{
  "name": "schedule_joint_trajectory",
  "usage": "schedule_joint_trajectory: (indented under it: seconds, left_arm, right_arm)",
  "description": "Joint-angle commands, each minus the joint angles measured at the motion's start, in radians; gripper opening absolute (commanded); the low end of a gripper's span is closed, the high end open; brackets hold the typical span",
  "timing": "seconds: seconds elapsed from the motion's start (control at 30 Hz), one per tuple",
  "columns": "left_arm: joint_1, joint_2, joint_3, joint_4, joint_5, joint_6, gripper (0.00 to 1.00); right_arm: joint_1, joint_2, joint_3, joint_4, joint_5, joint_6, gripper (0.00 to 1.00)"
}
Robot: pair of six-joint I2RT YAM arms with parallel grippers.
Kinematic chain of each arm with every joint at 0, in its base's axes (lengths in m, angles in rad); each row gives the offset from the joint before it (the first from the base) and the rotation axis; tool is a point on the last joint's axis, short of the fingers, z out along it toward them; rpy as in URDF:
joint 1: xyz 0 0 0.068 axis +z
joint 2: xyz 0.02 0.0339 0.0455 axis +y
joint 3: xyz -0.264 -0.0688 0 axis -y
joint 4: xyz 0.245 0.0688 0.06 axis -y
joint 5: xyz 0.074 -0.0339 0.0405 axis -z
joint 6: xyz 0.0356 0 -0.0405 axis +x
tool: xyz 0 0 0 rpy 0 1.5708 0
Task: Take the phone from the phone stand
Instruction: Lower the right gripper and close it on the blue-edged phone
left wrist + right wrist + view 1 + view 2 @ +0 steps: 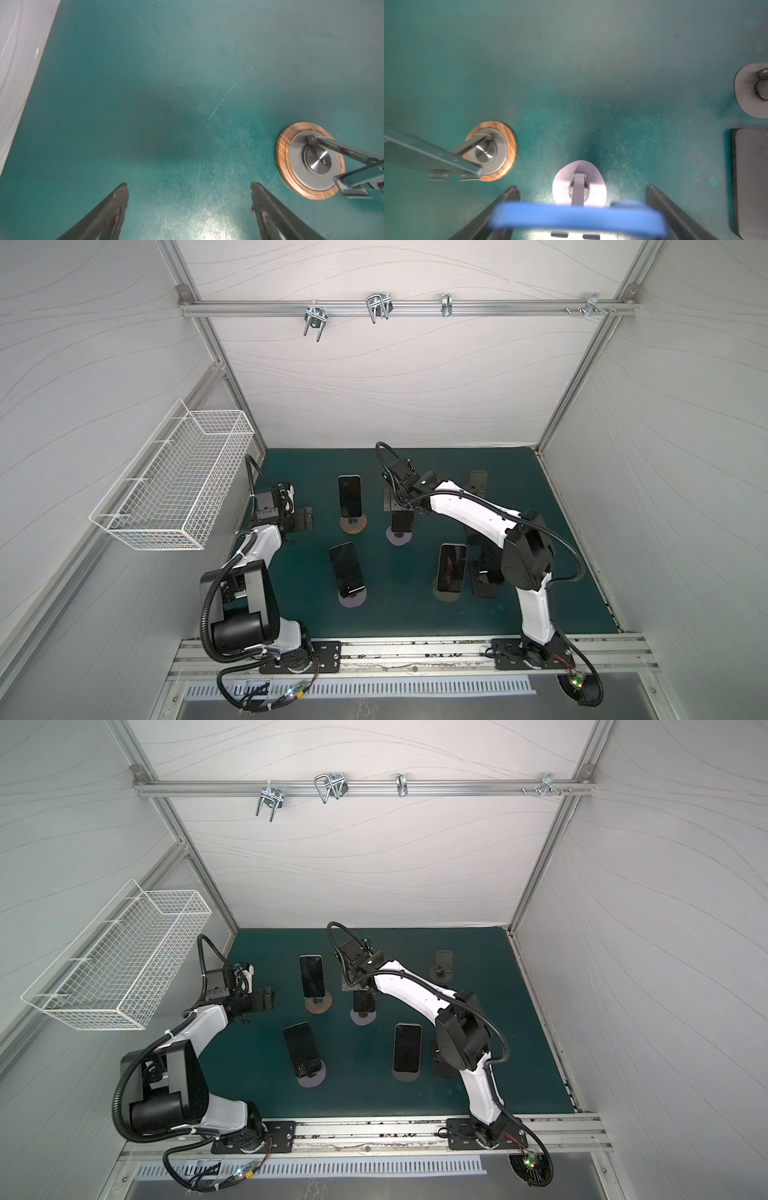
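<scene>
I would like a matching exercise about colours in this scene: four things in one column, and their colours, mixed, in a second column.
Things:
1 wire basket
2 table mat
3 rim of the round stand base
4 phone case at the right gripper

Colours:
A blue
B wood brown
C white
D dark green

Pairs: 1-C, 2-D, 3-B, 4-A

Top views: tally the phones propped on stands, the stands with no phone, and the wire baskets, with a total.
Phones propped on stands: 4
Stands with no phone: 1 in view
Wire baskets: 1
Total: 6
</scene>
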Motion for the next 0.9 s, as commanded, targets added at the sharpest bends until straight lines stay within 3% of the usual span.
schedule_joint_trajectory:
  seconds: [0.0,0.3,0.87]
  left_arm:
    - [0.003,-0.006,0.013,0.006,0.012,0.016,0.93]
    - [0.002,-0.007,0.012,0.009,0.011,0.015,0.93]
    - [0.003,-0.011,0.007,0.011,0.016,0.017,0.93]
  right_arm:
    - [0.01,0.018,0.012,-0.005,0.027,0.009,0.9]
    - [0.012,-0.022,-0.039,0.028,0.044,0.021,0.71]
    - [0.007,-0.149,-0.035,-0.014,-0.009,-0.042,0.65]
